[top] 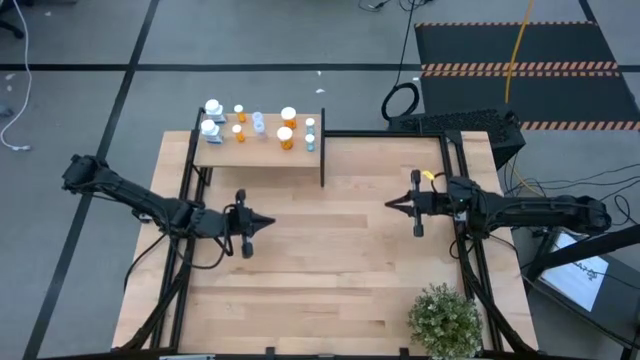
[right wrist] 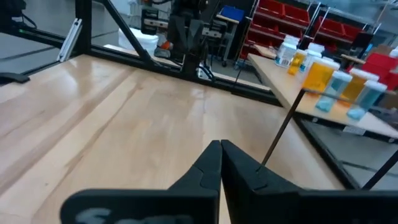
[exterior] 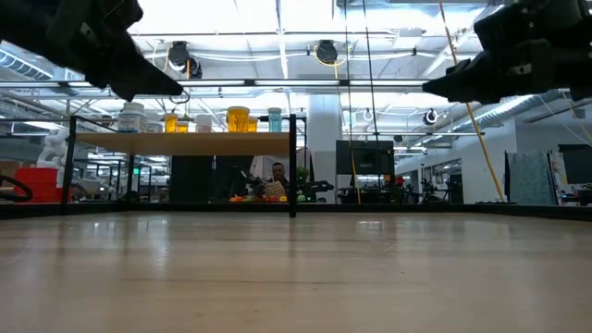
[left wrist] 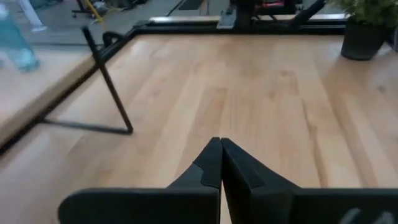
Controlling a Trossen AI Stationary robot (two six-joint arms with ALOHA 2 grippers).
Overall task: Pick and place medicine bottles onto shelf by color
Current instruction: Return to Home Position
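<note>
The left gripper hangs over the table's left half, fingers pressed together on nothing. The medicine bottles stand on the shelf at the far edge. They look light, rigid, slick and easily toppled, so probably best pinched across the round body under the cap. The right gripper, likewise closed and empty, hangs over the right half.

In the left wrist view a pale blue bottle is blurred and cut by the picture's edge; the potted plant is also cut.
</note>
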